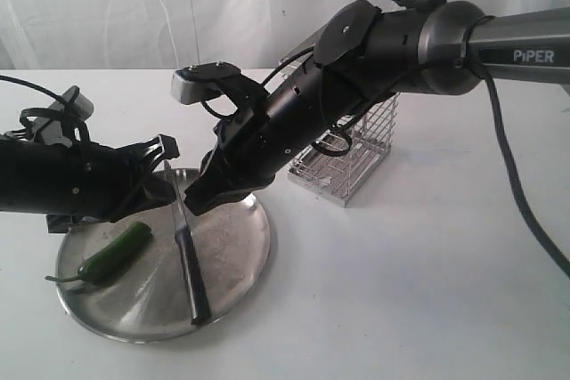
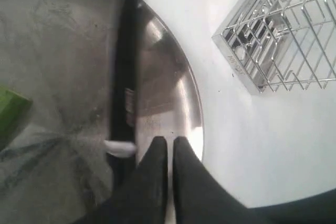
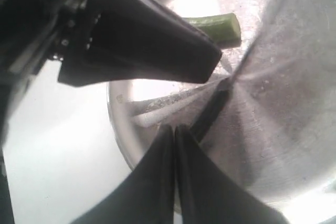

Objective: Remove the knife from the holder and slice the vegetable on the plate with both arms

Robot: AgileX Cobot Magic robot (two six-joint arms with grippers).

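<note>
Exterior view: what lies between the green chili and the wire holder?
The black knife is held over the plate between the chili and the holder, with the right gripper near its blade; the exterior view shows it.

The round steel plate (image 1: 233,255) is shiny and scuffed. The slim black knife (image 1: 189,275) is held above it, tip toward twelve o'clock and handle at six by the rim. The small dark green chili (image 1: 116,254) rests at nine, stem toward the rim. The silver wire holder (image 1: 361,156) stands off the plate at two.
</note>
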